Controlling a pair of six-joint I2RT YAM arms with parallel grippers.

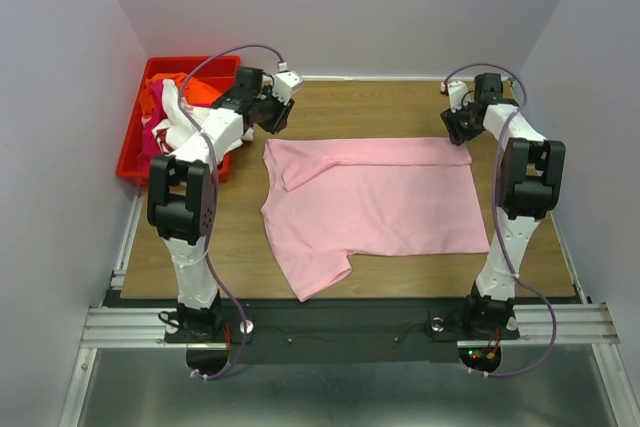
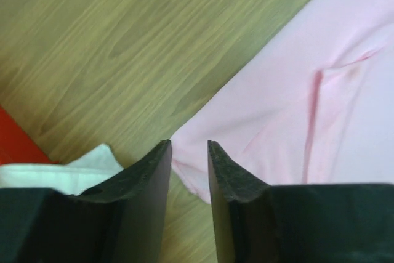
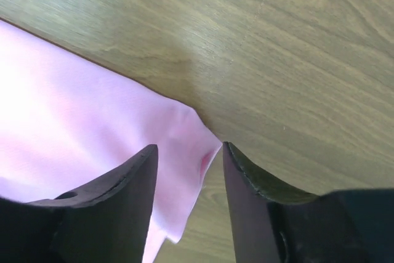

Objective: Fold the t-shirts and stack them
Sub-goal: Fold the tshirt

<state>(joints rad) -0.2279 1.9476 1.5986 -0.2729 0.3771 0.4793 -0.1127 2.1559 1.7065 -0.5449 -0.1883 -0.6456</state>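
Note:
A light pink t-shirt [image 1: 380, 202] lies spread on the wooden table [image 1: 400, 107], its far edge folded over toward the front. My left gripper [image 1: 275, 119] hangs over the shirt's far left corner. In the left wrist view the left gripper [image 2: 189, 143] stands open, and the pink cloth [image 2: 295, 90] lies flat below its tips, not pinched. My right gripper [image 1: 458, 129] is over the far right corner. The right gripper [image 3: 189, 146] is open too, with the pink corner [image 3: 74, 109] lying loose between its fingers. White [image 1: 172, 112], orange-red [image 1: 200, 90] and magenta [image 1: 160, 142] t-shirts are heaped in the bin.
A rigid red plastic bin [image 1: 133, 147] stands at the far left edge of the table, close behind my left arm. A bit of white cloth [image 2: 55, 173] and the bin's red wall [image 2: 15, 143] show beside the left fingers. Grey walls enclose the table.

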